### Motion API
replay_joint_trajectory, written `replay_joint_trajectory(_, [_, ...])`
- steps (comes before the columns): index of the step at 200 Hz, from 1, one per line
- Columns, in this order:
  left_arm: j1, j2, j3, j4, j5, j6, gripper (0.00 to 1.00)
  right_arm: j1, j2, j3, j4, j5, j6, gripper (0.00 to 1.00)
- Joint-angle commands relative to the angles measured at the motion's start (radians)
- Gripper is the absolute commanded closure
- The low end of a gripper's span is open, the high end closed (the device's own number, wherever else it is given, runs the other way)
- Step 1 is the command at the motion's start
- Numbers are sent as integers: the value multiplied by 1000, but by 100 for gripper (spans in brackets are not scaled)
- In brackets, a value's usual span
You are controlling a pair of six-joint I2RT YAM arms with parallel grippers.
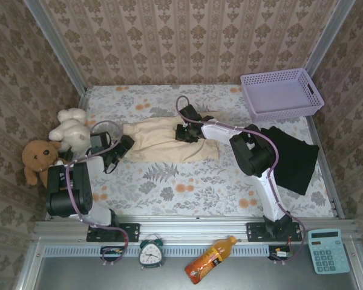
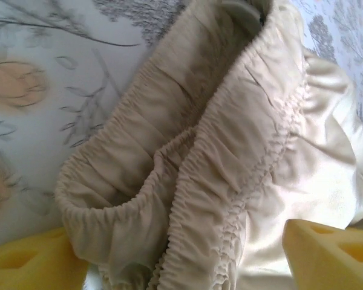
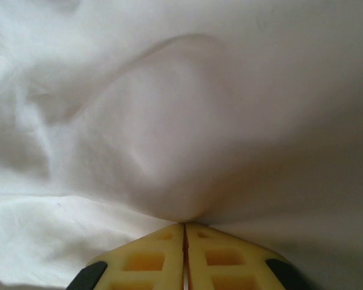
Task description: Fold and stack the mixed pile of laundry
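Your flat worktop [image 1: 169, 187], covered in a pale floral-print sheet, carries everything both arms reach. The largest thing on it is the soft beige-cream cloth garment [image 1: 163, 142]. It is spread out from your left end effector to a little past your right one. The black short-sleeved T-shirt [image 1: 293, 157] lies flat well to the right of your right end effector, beyond that arm's elbow and apart from the beige cloth. The lavender plastic mesh basket [image 1: 272, 77] sits to the right of that end effector too, nearer the far wall, just beyond the T-shirt. The white plush toy [image 1: 71, 130] and the brown plush bear [image 1: 39, 158] sit just left of your left end effector, against the left wall.

Your right end effector [image 3: 184, 232] is down on the right part of the garment and clenched. Its two yellow fingers meet tip to tip, and a fold of the pale cloth is pinched there, bulging up straight off the tips. Your left end effector [image 1: 122, 150] is at the garment's left end and released. Its yellow fingers [image 2: 330, 254] stand wide apart, and the gathered elastic waistband lies rumpled between them, its opening gaping just ahead. You cannot tell from the wrist view whether either finger touches the band.
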Motion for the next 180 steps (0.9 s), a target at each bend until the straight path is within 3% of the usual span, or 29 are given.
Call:
replay_joint_trajectory(1, [-11, 53, -30, 123, 65, -9, 35, -5, 9, -39, -67, 44, 10, 89])
replay_joint_trajectory(34, [-22, 14, -37, 132, 59, 21, 79, -3, 13, -36, -83, 48, -1, 89])
replay_joint_trajectory(43, [-32, -11, -24, 99, 51, 43, 100, -1, 15, -35, -87, 50, -2, 89])
replay_joint_trajectory(65, [-88, -102, 29, -40, -2, 132, 100, 7, 24, -29, -94, 58, 0, 89])
replay_joint_trajectory(107, [-289, -250, 188, -301, -203, 341, 100, 19, 0, -27, -58, -5, 20, 88])
replay_joint_trajectory(155, [-447, -202, 344, -404, -300, 462, 100, -80, -274, -284, 171, -177, 47, 80])
replay_joint_trajectory(180, [-507, -128, 430, -447, -349, 510, 100, -140, -423, -384, 70, -145, -50, 79])
